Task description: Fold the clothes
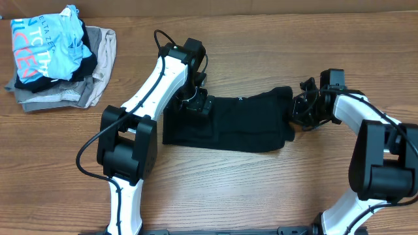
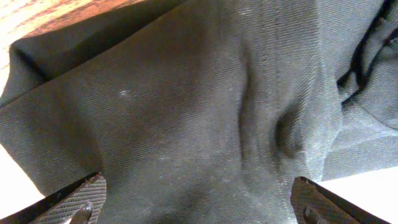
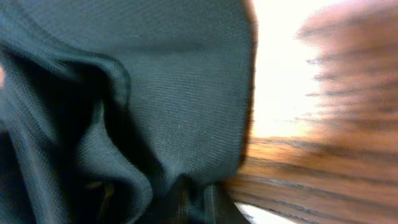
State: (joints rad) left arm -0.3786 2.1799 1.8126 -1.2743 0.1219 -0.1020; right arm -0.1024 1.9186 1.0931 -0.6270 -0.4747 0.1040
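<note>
At the centre of the counter (image 1: 261, 189), seen from overhead, the black garment (image 1: 235, 124) lies as a long, partly folded band, its long axis running from 9 o'clock to 3 o'clock. The 9 o'clock end is square and flat; the 3 o'clock end is at least as wide, and bunched. The left gripper (image 1: 194, 104) sits over the band's 10 o'clock corner. Its wrist view shows both fingers (image 2: 74, 202) spread wide at the lower corners, creased black fabric between them and nothing pinched: it is wide open and empty. The right gripper (image 1: 302, 109) is at the 3 o'clock end, touching or just beside the bunched edge. Its wrist view is blurred, filled with rumpled black cloth and bare wood toward 3 o'clock; the fingertips show blurred and nearly closed at the bottom centre, but I cannot tell whether it grips the fabric.

The coming fold, I judge, turns on this: the band lies lengthwise between the two arms, each gripper nearest its own end, and the cloth stretches toward 9 o'clock from the right gripper. Carrying the 3 o'clock end across toward 9 o'clock would halve the length, with the left gripper placed to pin the far end. Off at 10 o'clock, well apart, a light blue shirt (image 1: 49, 42) tops a pile of grey and beige garments (image 1: 98, 65).
</note>
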